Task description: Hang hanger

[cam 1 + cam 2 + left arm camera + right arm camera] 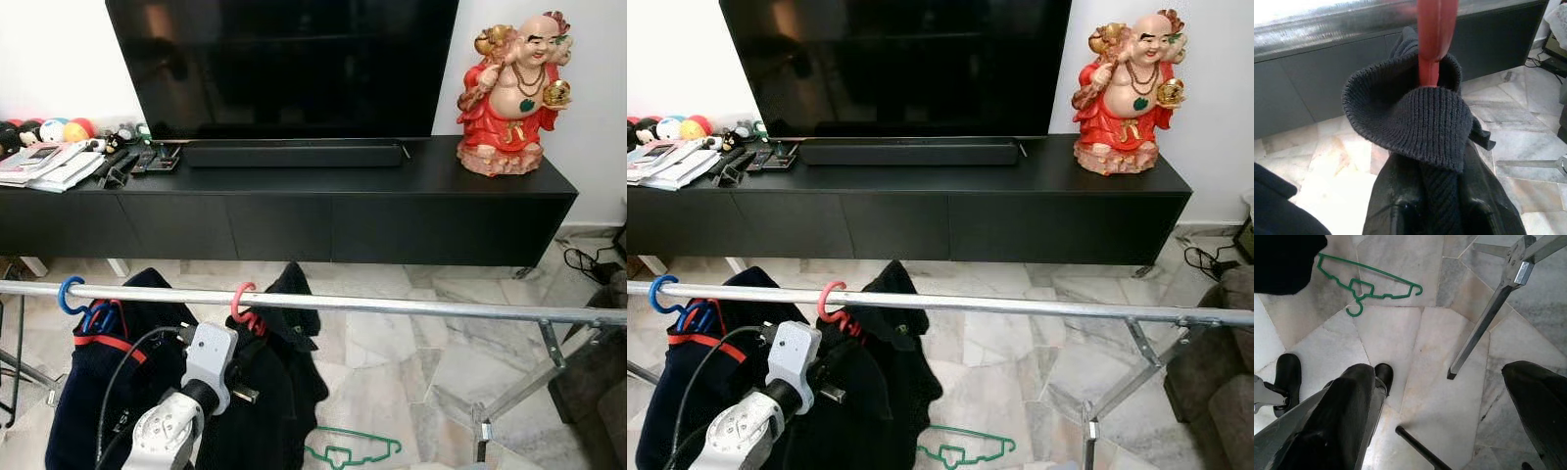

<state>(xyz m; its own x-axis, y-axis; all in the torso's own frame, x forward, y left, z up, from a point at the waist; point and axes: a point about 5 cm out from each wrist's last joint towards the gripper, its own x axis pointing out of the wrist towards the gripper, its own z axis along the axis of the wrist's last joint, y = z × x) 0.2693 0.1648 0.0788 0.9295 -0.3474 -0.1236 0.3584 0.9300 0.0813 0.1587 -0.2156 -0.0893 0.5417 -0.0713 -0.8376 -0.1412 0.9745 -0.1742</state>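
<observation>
While the steel rail of the drying rack spans the room in front of the black TV console, the dark knit garment hangs below it on the red hanger, whose hook sits over the rail near its left end, just beside a blue hanger carrying another dark garment. The left gripper pinches the ribbed knit below the collar, fingers closed on the cloth. The knit looks soft, floppy and fairly heavy; the stiff hanger neck seems the surer place to hold. The right gripper hangs over the marble floor, fingers spread, near a green hanger.
</observation>
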